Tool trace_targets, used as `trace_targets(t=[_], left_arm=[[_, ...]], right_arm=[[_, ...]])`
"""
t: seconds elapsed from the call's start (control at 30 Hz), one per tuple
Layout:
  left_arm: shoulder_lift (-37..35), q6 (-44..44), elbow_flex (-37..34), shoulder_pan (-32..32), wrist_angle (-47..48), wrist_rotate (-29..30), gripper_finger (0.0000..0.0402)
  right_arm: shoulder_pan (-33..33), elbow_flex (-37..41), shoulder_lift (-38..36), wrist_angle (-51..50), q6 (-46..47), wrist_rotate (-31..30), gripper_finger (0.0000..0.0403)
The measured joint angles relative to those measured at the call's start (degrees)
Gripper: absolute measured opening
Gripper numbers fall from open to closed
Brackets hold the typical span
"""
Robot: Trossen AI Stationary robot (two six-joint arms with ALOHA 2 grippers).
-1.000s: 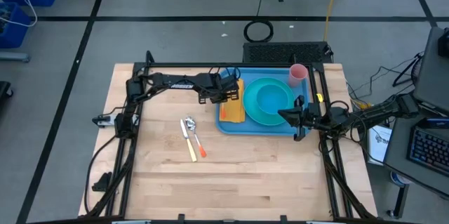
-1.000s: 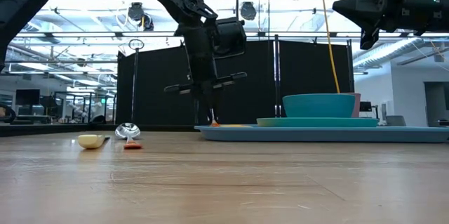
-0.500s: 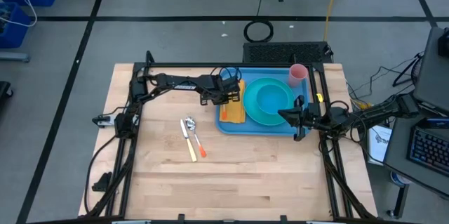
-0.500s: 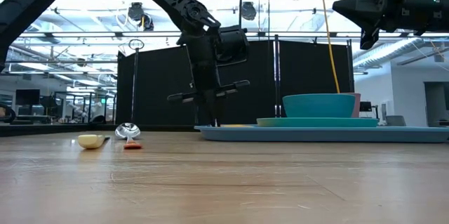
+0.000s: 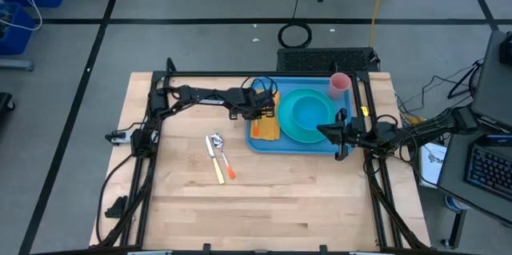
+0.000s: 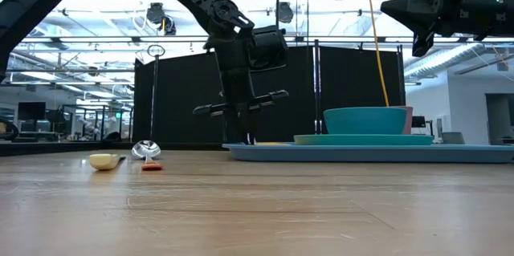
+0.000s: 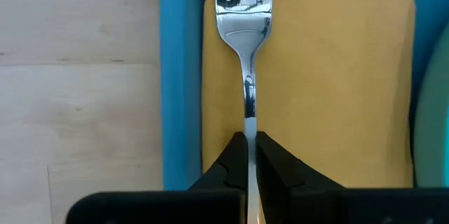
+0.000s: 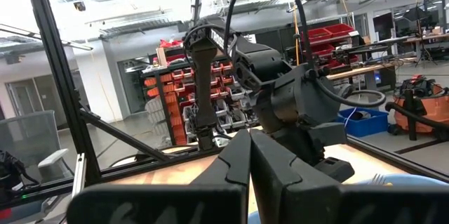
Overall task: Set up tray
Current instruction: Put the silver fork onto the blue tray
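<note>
While my left gripper [image 7: 250, 140] is pinching the fork [image 7: 243, 13] over the yellow napkin [image 7: 330, 76] in the tray [image 7: 181, 76] – right gripper [image 8: 249, 155] closed, empty – I should lower it flat before letting go.

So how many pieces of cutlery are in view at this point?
3. A fork is pinched by the left gripper over the yellow napkin on the tray; a spoon and a knife lie on the table. More could be hidden.

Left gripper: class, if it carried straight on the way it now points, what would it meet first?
The left gripper, shut on the fork, points down at the yellow napkin in the tray; probably the fork reaches the napkin first.
</note>
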State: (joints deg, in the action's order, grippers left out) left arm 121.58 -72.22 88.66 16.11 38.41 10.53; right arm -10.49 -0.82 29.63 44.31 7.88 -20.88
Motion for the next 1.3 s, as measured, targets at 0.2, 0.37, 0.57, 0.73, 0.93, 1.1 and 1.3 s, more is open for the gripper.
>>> trace_targets(t=[0.2, 0.37, 0.57, 0.73, 0.93, 1.1, 1.3], left_arm=[[0.0, 0.15, 0.0, -0.43, 0.0, -0.84, 0.0009], [0.0, 0.3, 0.0, -0.28, 0.0, -2.01, 0.0009], [0.07, 0.01, -0.02, 0.05, 0.1, -3.05, 0.0038], [0.07, -1.38, -0.04, 0.03, 0.39, -2.86, 0.0031], [0.07, -1.53, -0.04, -0.04, 0.32, -2.78, 0.0022], [0.07, -1.58, -0.04, -0.18, -0.78, -2.38, 0.0056], [0.07, -1.56, -0.04, -0.9, -2.69, -2.13, 0.0102]], right_arm=[[0.01, 0.01, 0.0, 0.0, 0.0, 0.0, 0.0], [-0.01, 0.0, 0.0, 0.0, 0.0, 0.0, 0.0], [0.01, 0.02, 0.0, 0.0, 0.01, 0.0, 0.0], [-0.01, 0.0, 0.02, 0.0, 0.0, 0.0, 0.0], [0.0, 0.0, 0.02, 0.0, 0.01, 0.0, 0.0], [0.01, 0.02, 0.02, 0.0, 0.0, 0.0, 0.0], [-0.01, 0.02, 0.02, 0.0, 0.0, 0.0, 0.0]])
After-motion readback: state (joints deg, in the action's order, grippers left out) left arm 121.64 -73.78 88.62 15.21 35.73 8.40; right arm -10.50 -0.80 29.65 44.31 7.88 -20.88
